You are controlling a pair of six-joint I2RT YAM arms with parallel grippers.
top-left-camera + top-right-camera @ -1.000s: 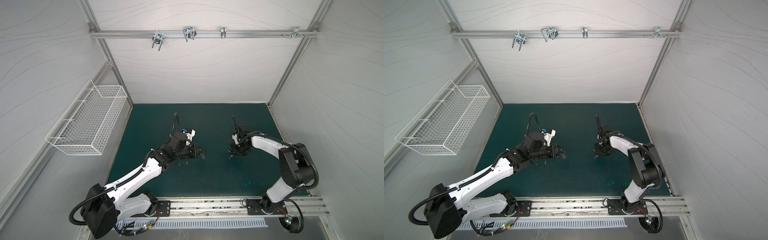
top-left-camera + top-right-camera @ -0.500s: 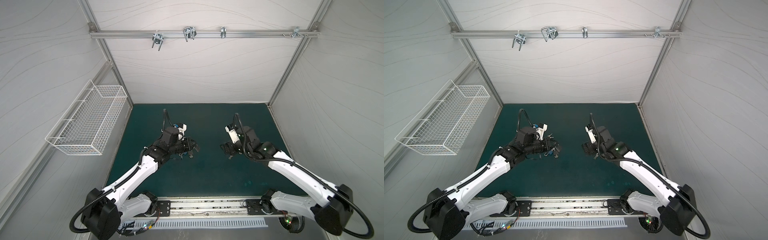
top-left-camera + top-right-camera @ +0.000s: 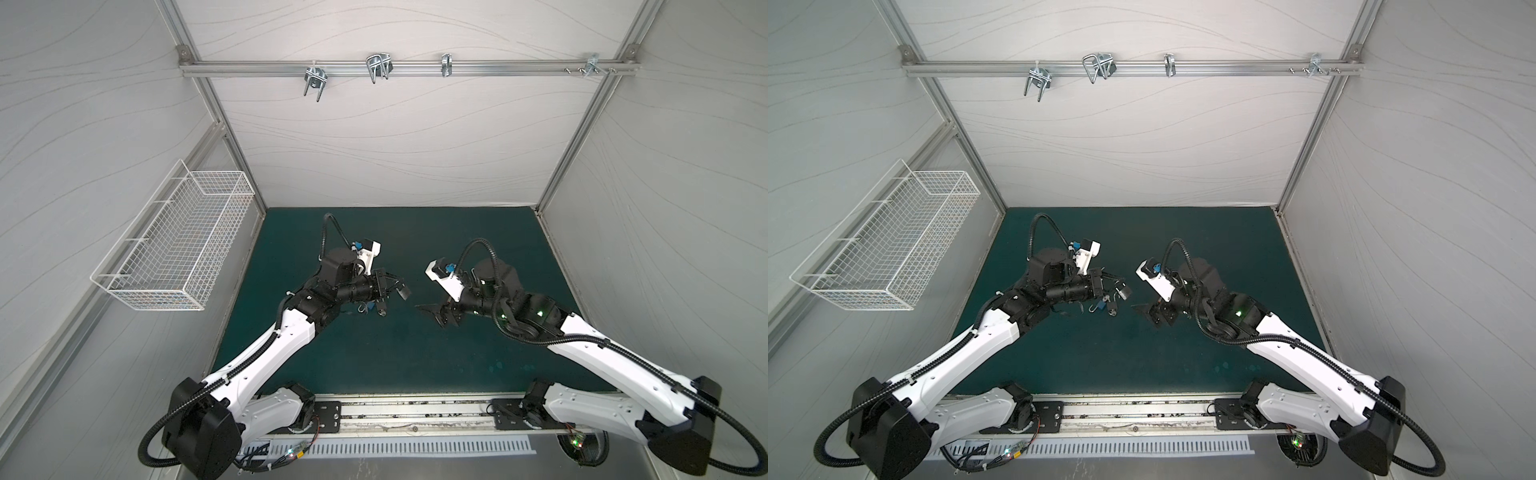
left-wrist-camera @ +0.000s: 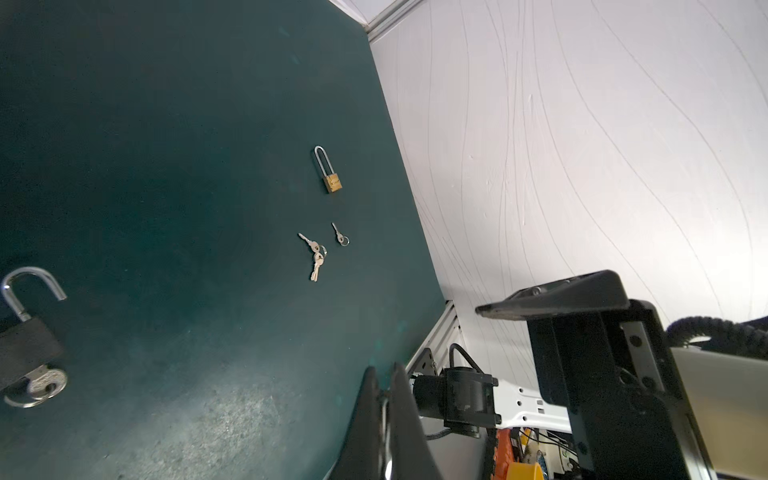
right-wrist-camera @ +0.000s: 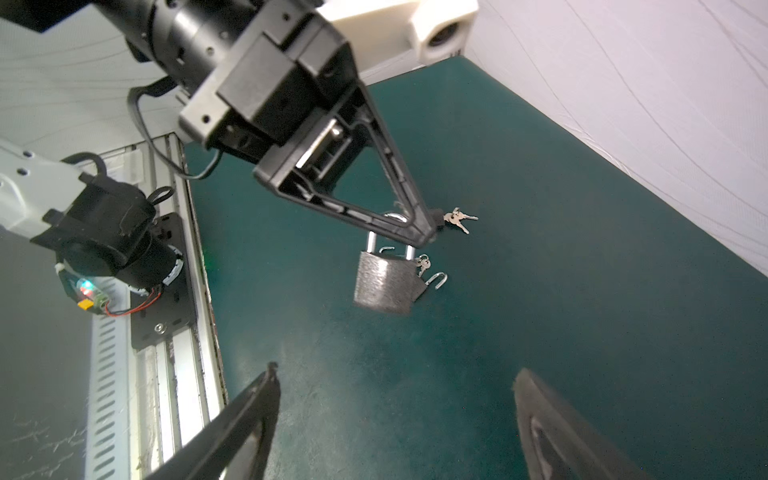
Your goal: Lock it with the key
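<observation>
My left gripper [image 5: 424,232] is shut on the shackle of a dark grey padlock [image 5: 384,286], which hangs below its fingertips above the green mat [image 5: 540,291]. In both top views the padlock [image 3: 1123,293] [image 3: 402,293] hangs at the tip of the left gripper [image 3: 1118,286] [image 3: 397,286]. Both shackle legs reach the body. Facing it, my right gripper [image 5: 397,372] [image 3: 436,313] [image 3: 1152,313] stands wide open and empty. A pair of keys [image 4: 316,257] and a single key [image 4: 340,237] lie on the mat. The left gripper [image 4: 384,372] shows only thin metal between its fingers.
A black padlock [image 4: 25,345] with an open shackle and a key [image 4: 43,384] in it lies on the mat under the left arm. A brass long-shackle padlock [image 4: 330,174] lies near the side wall. A wire basket [image 3: 178,249] hangs on the left wall.
The right arm has swung from a folded pose into a long reach and its jaws have opened wide. The left gripper, still shut on the padlock, has drawn back slightly and risen.
</observation>
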